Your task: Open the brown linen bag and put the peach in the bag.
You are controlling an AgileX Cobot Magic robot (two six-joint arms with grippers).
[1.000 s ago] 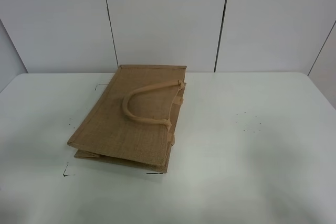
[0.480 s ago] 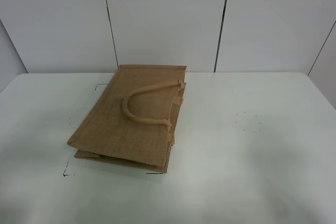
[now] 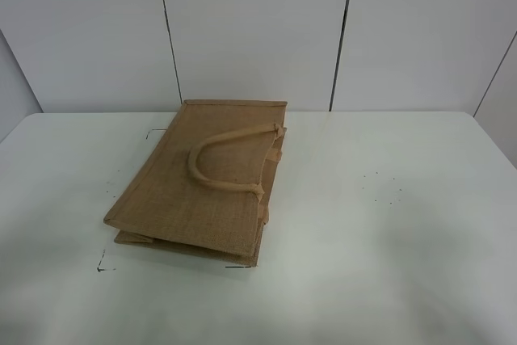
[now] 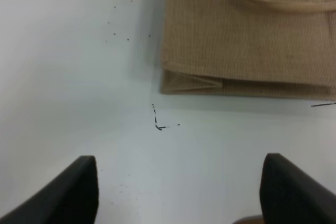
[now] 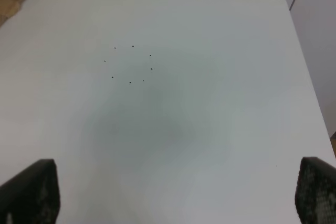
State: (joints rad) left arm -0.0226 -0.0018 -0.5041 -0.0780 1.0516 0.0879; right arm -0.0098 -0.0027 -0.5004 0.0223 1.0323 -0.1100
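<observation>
Plainly, both grippers' fingers [image 4: 79, 190] [image 5: 31, 190] stand wide apart, holding and touching nothing.

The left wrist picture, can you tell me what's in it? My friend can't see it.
A brown linen bag lies flat and folded on a white table, with part of its light loop handle resting on top. Near its corner a small black mark is drawn on the table. Closer to the camera, the left gripper is open, its two dark fingers empty.
</observation>
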